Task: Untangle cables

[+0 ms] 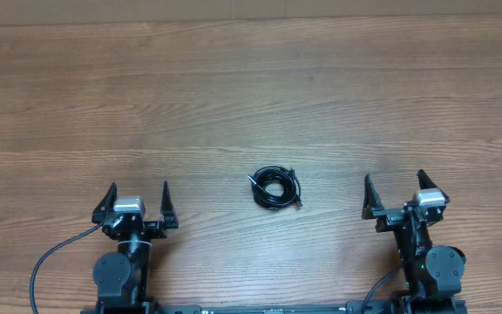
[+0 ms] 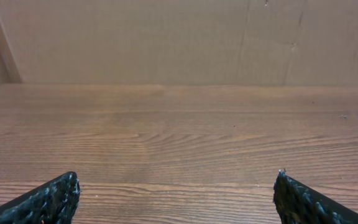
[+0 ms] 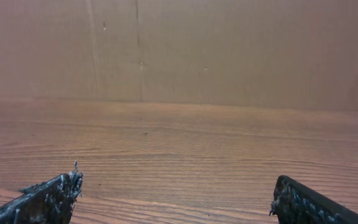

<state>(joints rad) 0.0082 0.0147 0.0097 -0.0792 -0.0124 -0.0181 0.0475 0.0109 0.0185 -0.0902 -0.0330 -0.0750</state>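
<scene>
The cables (image 1: pixel 276 187) lie bunched in a small black coil on the wooden table (image 1: pixel 251 87), near the front and about midway between the two arms. My left gripper (image 1: pixel 139 188) stands open at the front left, well to the left of the coil, with nothing between its fingers. At the front right my right gripper (image 1: pixel 394 180) is open too, empty, to the right of the coil. Both wrist views show only bare wood between wide-apart fingertips (image 2: pixel 64 190) (image 3: pixel 61 186); the cables do not appear in them.
A brown board wall (image 2: pixel 179 37) rises behind the table's far edge. A thick black arm cable (image 1: pixel 50 257) loops at the front left beside the left arm's base.
</scene>
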